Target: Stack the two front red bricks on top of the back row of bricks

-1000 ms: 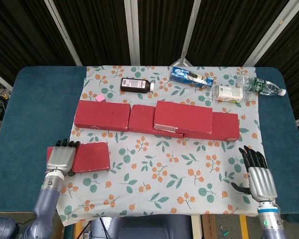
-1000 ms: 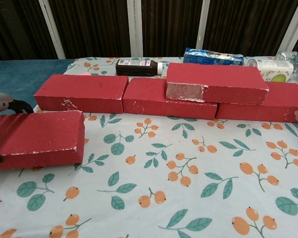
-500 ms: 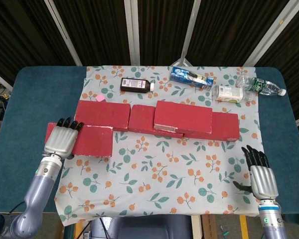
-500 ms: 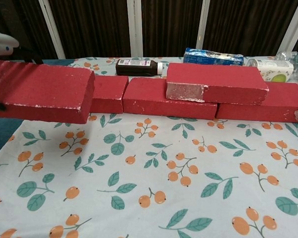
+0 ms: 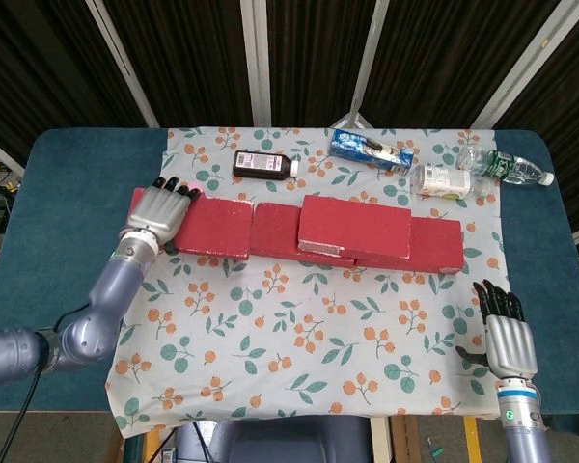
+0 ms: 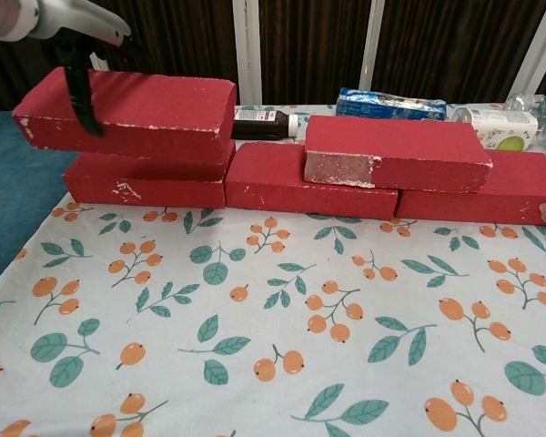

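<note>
Over at the left end of the back row, my left hand (image 5: pixel 161 211) is gripping a red brick (image 6: pixel 127 106) and holding it on top of the leftmost back-row brick (image 6: pixel 150 188). From the chest view I'm seeing the held brick sitting slightly askew, its left end jutting past the brick beneath; whether it is resting fully or just hovering, I cannot tell. Only a dark finger (image 6: pixel 80 98) draped down the brick's front face and a white bit of wrist are showing there, the rest being cut off by the frame's top-left corner.

From the head view, the held brick is covering the lower one almost completely. Further right, the second stacked brick (image 5: pixel 355 228) is lying across the middle brick (image 5: pixel 273 231) and the right-end brick (image 5: pixel 435 244), hiding the joint between them.

Near the front right corner of the table, my right hand (image 5: pixel 506 334) is hovering above the floral cloth (image 5: pixel 309 338), fingers straight and apart, grasping nothing; its wrist is running off the bottom edge.

Along the back edge I'm making out a dark bottle (image 5: pixel 264 165), partly hidden behind the held brick in the chest view, a blue packet (image 5: pixel 372 150), a white bottle (image 5: pixel 444 180) and a clear bottle (image 5: pixel 507 167), labels too small to read.
</note>
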`<state>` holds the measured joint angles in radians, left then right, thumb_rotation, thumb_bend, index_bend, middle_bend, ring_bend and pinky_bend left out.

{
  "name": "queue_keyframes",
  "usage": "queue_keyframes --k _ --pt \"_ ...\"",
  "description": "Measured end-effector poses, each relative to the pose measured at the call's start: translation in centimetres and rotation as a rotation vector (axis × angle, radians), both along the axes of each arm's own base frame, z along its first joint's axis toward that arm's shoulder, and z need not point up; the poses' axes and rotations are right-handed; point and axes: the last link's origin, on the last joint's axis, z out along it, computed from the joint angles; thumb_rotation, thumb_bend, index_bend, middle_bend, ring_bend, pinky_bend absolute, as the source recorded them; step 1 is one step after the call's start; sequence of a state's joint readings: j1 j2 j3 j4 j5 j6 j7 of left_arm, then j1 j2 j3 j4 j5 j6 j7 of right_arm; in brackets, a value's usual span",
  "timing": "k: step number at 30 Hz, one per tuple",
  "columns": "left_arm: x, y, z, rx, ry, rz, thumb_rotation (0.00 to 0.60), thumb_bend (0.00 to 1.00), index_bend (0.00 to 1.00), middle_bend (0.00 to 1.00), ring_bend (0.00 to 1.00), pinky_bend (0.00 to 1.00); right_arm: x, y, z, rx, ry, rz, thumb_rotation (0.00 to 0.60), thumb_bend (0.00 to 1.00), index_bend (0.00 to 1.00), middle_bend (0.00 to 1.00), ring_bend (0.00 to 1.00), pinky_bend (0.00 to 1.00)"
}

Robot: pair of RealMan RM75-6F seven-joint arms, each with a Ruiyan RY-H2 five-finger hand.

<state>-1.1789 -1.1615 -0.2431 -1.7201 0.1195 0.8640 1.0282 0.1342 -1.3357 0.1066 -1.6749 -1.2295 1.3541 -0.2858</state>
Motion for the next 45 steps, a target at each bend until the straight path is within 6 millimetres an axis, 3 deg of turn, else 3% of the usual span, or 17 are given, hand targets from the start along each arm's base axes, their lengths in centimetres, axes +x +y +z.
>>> queue_keyframes --k 6,23,45 --pt "1.7 3.0 -1.6 -0.014 -0.049 0.017 0.6 0.09 0.35 0.36 0.03 0.07 -0.4 -0.2 0.0 -0.007 0.013 -0.022 0.6 0.15 0.0 0.0 0.0 0.0" --pt "2.7 6.0 -4.8 -0.039 -0.049 0.067 0.6 0.07 0.34 0.34 0.03 0.07 -0.8 -0.5 -0.1 -0.011 0.025 -0.044 0.6 0.15 0.0 0.0 0.0 0.0" --pt "3.7 6.3 -6.7 -0.072 -0.051 0.077 0.6 0.07 0.33 0.33 0.03 0.07 -1.1 -0.7 -0.1 -0.013 0.023 -0.053 0.6 0.15 0.0 0.0 0.0 0.0"
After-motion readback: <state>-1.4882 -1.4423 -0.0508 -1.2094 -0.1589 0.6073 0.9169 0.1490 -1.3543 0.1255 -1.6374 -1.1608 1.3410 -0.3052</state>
